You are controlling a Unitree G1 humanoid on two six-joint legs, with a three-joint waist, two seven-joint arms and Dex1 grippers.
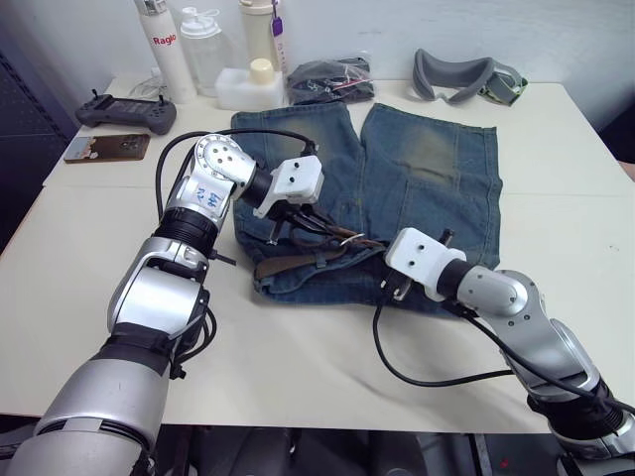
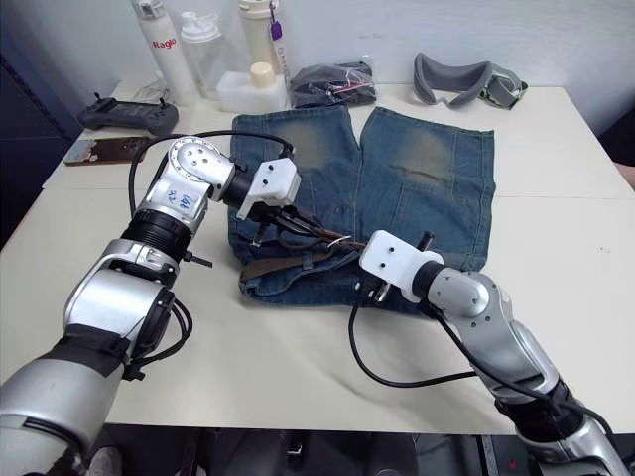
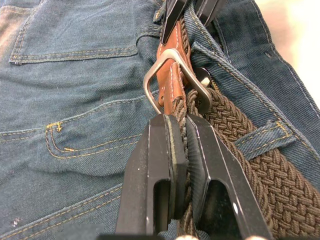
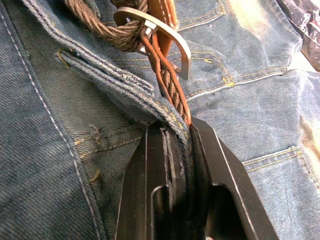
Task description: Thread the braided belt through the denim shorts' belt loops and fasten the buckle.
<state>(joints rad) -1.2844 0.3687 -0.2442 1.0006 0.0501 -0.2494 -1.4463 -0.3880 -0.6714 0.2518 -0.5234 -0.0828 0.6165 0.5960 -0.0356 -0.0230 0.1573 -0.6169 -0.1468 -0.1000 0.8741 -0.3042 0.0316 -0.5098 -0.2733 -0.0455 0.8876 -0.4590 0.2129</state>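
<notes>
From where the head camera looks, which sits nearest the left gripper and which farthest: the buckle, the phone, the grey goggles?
1. The buckle: just right of the left gripper, on the shorts' waistband.
2. The phone: at the table's left edge.
3. The grey goggles: at the far right corner.

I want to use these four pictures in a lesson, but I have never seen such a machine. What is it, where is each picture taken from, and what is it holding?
It is a humanoid robot with two metal arms, each ending in a two-fingered pincer. The two wide pictures come from cameras in its head, looking down over a white table. The two close-ups come from cameras on its wrists.

On the table lie denim shorts with a braided belt running along the waistband. The left pincer is shut on the belt, just by the silvery buckle. The right pincer is shut on the shorts' waistband edge, with the belt's end running in between its fingers.

At the table's far edge stand bottles, a black bundle, and grey goggles; at its left edge lie a controller and a phone.
</notes>
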